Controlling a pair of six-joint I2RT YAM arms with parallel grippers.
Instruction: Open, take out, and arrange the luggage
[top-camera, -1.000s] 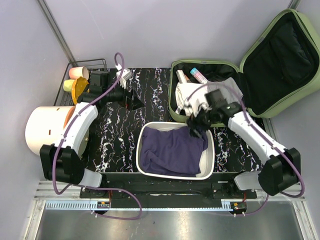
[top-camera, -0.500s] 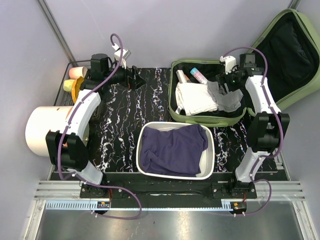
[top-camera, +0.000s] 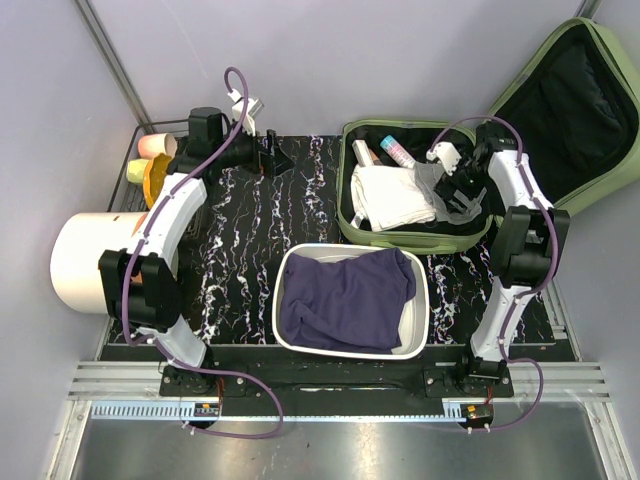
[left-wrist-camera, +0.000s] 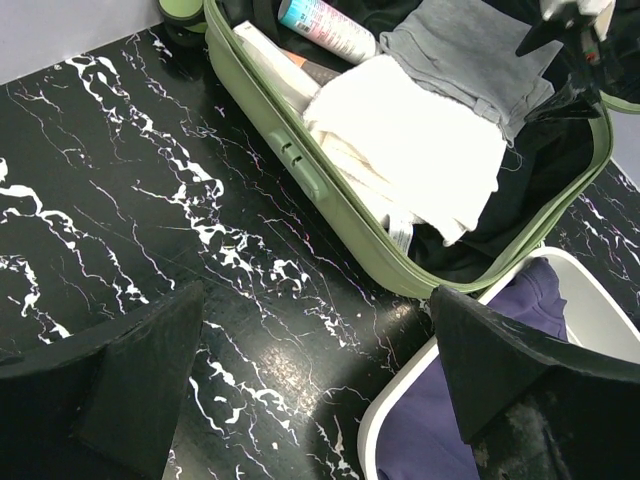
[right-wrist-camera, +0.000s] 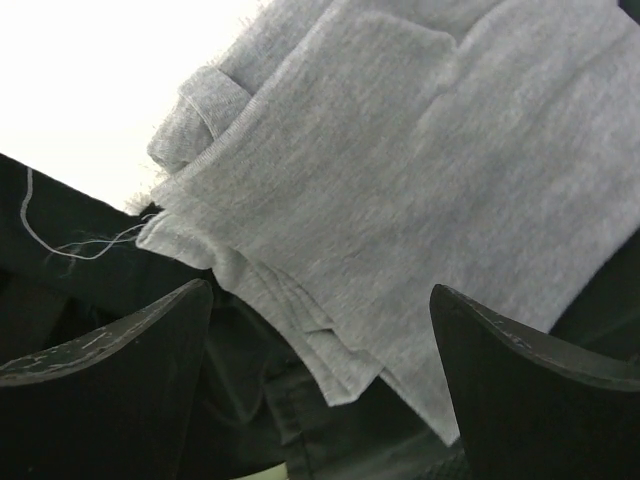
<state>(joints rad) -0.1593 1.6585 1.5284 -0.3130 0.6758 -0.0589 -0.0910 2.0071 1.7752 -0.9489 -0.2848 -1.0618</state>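
From above, the luggage (top-camera: 345, 180) lies open in the upper right of the frame on the table (top-camera: 240, 250), its lid leaning back into the corner. Inside it are a white cloth (top-camera: 392, 195), a grey cloth (top-camera: 462, 212) and a tube (top-camera: 397, 151) whose print is too small for us to read. The right gripper (top-camera: 460, 190) hangs over the grey cloth. The left gripper (top-camera: 275, 158) is at upper centre, over bare table. A bin (top-camera: 422, 300) at lower centre holds a purple cloth (top-camera: 345, 300).

In the left wrist view, the left gripper (left-wrist-camera: 315, 300) has its jaws spread wide with nothing between them. The luggage (left-wrist-camera: 300, 165) runs across the upper right, and we cannot read the tube (left-wrist-camera: 325, 20).

In the right wrist view, the right gripper (right-wrist-camera: 320, 290) has its jaws spread above the grey cloth (right-wrist-camera: 400, 150), pinching nothing. The white cloth (right-wrist-camera: 100, 70) fills the upper left.
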